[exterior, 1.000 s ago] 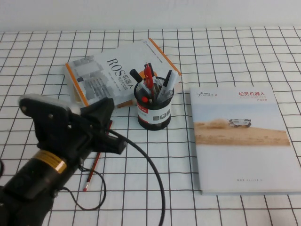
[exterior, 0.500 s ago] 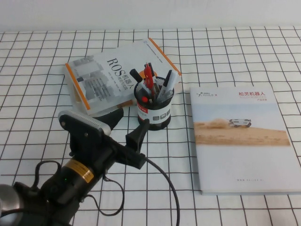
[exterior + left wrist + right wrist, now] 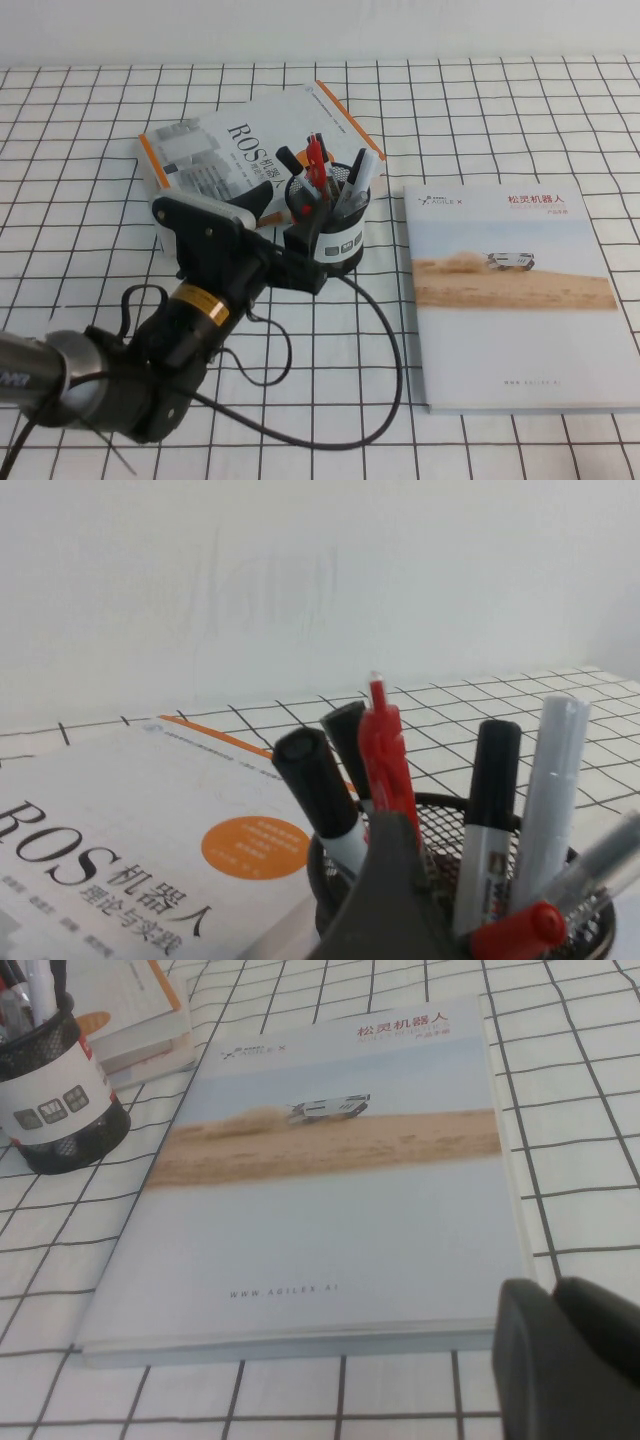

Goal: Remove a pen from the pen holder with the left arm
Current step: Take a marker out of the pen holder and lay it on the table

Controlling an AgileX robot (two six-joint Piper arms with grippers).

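Observation:
The black mesh pen holder (image 3: 338, 243) stands mid-table with a red pen (image 3: 316, 158), black markers and a white marker (image 3: 363, 172) upright in it. My left gripper (image 3: 283, 224) is open right at the holder's near-left side, one finger over the book's edge, the other against the holder's wall; nothing is between them. The left wrist view looks across the holder (image 3: 440, 815): red pen (image 3: 387, 755), black marker (image 3: 493, 780), white marker (image 3: 553, 780), with one grey finger (image 3: 385, 895) in front. My right gripper (image 3: 553, 1295) is shut beside the booklet's near corner.
A ROS book (image 3: 225, 150) lies behind and left of the holder. A large AgileX booklet (image 3: 510, 290) lies to the right. The left arm's black cable (image 3: 385, 395) loops over the checked tablecloth in front.
My left arm has swung forward and right, from the near-left table up to the pen holder, and its fingers opened. The red pen lying on the cloth is now hidden behind the arm.

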